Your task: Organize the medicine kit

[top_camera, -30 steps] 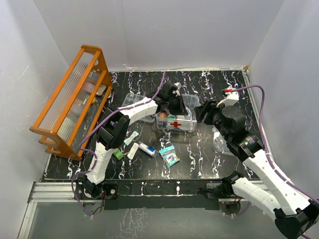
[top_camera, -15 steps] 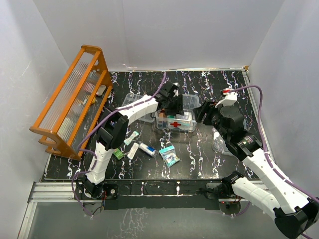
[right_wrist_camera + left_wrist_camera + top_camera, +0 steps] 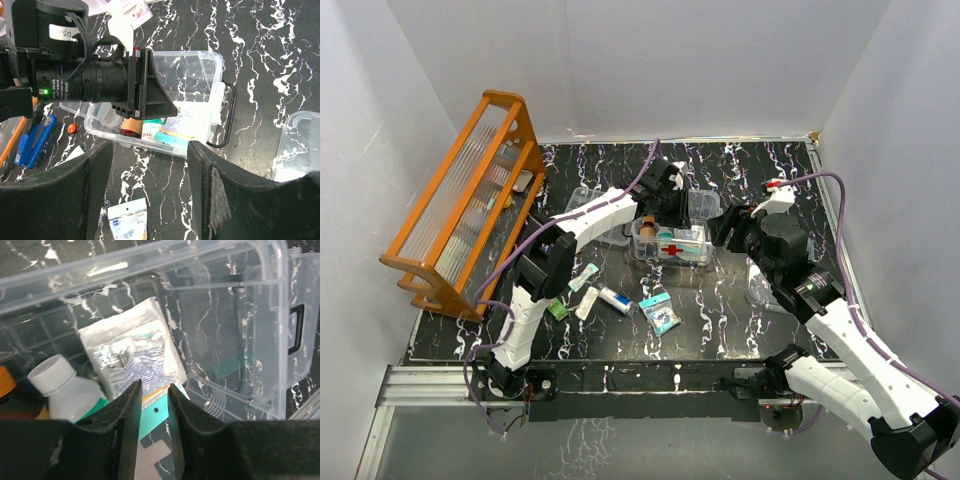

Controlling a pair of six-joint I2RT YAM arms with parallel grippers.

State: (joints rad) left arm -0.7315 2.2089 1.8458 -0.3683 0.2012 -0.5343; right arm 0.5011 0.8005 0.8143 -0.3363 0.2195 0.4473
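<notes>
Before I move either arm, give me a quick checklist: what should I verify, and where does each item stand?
1. Left jaws empty: ok. They are slightly apart with nothing between them, above the white packet inside the medicine kit.
2. Right jaws empty: ok. They are open, near the kit's right end.
3. Kit open for loading: ok. There is no lid on it.
4. Everything packed: not ok. A blue packet and a tube lie outside, in front of the kit.
5. Clearance between the two arms over the kit: cannot tell.
</notes>
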